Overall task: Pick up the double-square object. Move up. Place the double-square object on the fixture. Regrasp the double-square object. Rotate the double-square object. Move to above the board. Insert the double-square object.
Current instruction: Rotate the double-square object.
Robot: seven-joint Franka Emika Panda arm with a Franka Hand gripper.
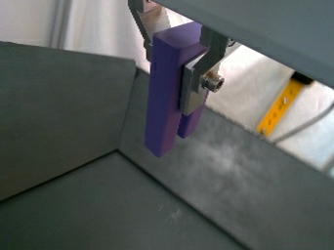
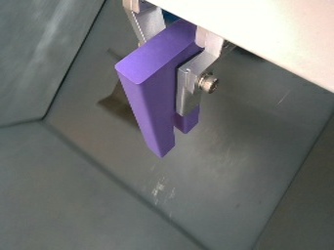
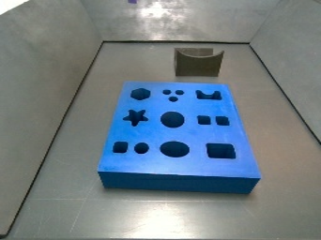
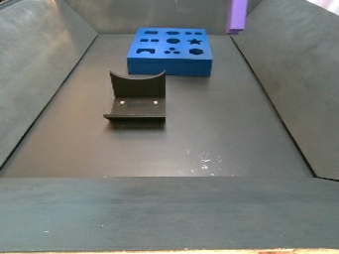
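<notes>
My gripper [image 1: 175, 78] is shut on the double-square object [image 1: 163, 98], a light-purple block that hangs long-side down between the silver fingers [image 1: 196, 86]. Both wrist views show it held well above the grey tray floor, the gripper [image 2: 178, 83] gripping the block [image 2: 150, 93] near its upper end. In a side view only the block's lower end [image 4: 239, 15] shows, at the frame's edge, high beside the board [image 4: 172, 67]. The dark fixture [image 3: 197, 62] stands bare beyond the blue board [image 3: 189, 134], and also shows in a side view [image 4: 137, 99].
Sloped grey tray walls [image 3: 63, 94] surround the floor. A tray corner [image 1: 124, 146] lies below the block. A yellow bar [image 1: 276, 107] and a cable lie outside the tray.
</notes>
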